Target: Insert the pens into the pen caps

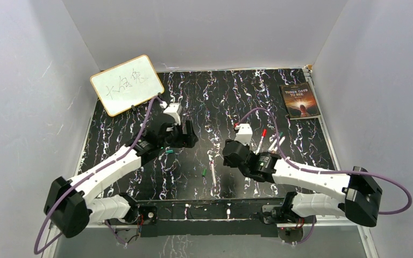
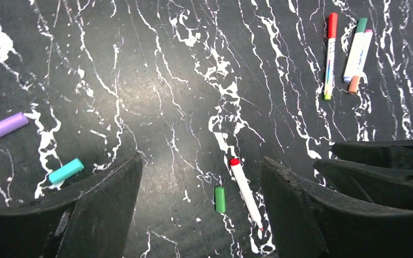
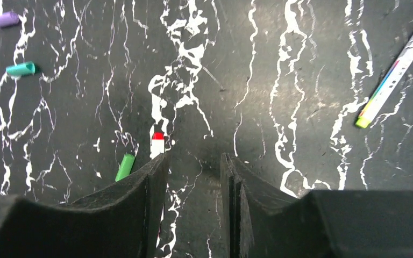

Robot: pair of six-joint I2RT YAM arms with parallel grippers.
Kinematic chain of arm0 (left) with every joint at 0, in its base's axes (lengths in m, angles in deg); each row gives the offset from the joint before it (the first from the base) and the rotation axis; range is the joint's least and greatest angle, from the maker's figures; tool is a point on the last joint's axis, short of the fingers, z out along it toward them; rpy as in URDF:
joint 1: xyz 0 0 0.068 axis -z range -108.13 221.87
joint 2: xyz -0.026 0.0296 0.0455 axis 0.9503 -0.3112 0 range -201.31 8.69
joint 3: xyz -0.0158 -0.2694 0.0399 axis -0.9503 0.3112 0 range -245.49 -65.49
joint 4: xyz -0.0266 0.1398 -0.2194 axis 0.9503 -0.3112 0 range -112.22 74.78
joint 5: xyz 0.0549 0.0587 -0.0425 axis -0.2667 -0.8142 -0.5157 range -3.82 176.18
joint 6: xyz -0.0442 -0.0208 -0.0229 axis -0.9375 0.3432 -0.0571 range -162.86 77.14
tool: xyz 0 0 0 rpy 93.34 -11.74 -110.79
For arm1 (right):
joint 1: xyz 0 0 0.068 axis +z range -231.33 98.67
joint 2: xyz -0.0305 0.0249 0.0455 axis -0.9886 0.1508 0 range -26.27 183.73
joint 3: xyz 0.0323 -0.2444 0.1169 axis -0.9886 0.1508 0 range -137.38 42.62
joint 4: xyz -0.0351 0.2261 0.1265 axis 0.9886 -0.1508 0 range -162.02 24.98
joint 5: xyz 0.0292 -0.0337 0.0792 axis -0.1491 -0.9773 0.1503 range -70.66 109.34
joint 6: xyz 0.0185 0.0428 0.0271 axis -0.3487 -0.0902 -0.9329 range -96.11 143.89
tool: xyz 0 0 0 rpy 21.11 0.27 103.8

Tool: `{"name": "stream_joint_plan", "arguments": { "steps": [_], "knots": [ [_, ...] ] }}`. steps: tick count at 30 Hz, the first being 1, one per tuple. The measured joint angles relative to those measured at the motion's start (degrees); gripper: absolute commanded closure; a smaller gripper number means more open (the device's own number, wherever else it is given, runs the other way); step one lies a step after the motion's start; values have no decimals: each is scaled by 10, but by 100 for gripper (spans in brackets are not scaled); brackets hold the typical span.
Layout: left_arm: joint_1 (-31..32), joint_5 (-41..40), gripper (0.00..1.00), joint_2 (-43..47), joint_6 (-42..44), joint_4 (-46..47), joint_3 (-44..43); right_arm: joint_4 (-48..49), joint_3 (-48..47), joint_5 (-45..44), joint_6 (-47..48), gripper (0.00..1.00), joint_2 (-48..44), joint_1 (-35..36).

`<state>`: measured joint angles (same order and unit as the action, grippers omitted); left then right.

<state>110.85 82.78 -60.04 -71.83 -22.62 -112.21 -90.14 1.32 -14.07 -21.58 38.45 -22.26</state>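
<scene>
Just beside the green cap (image 2: 220,199), a loose pen (image 2: 246,192) lay on the table (image 2: 140,80); your left gripper (image 2: 201,161) and right gripper (image 3: 193,157) both hung released near it, jaws apart, holding nothing.

The left gripper (image 2: 201,161) hung above the dark marbled table (image 2: 156,80), its jaws spread wide and gripping nothing. On the table below the gap, nearer the right finger (image 2: 301,209), lay a white pen (image 2: 246,191) with a red end. A green cap (image 2: 220,199) lay just beside it on the left, not touching it. Just outside the left finger (image 2: 97,209) sat a teal cap (image 2: 65,171), and farther out to the left a purple cap (image 2: 7,125). Well ahead and to the right lay a red-capped pen (image 2: 329,54). Near it two more pens (image 2: 356,54) lay side by side, one with a green cap and the other showing an orange tip.
</scene>
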Motion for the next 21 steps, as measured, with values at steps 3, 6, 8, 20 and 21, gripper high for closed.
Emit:
{"name": "stream_joint_plan", "arguments": {
  "steps": [3, 6, 8, 20, 21],
  "knots": [
    [-19, 14, 17, 44, -7, -15, 19, 7, 7, 21, 1, 59, 13, 6],
    [-41, 32, 16, 65, -14, -25, 36, 24, 6, 38, 3, 59, 29, 9],
    [-54, 46, 16, 71, -20, -27, 47, 32, 6, 53, 5, 60, 50, 10],
    [-73, 105, 16, 73, -37, -18, 75, 47, -17, 111, 24, 68, 158, 37],
    [-74, 108, 16, 73, -37, -17, 75, 48, -17, 114, 26, 68, 161, 38]
  ]
}}
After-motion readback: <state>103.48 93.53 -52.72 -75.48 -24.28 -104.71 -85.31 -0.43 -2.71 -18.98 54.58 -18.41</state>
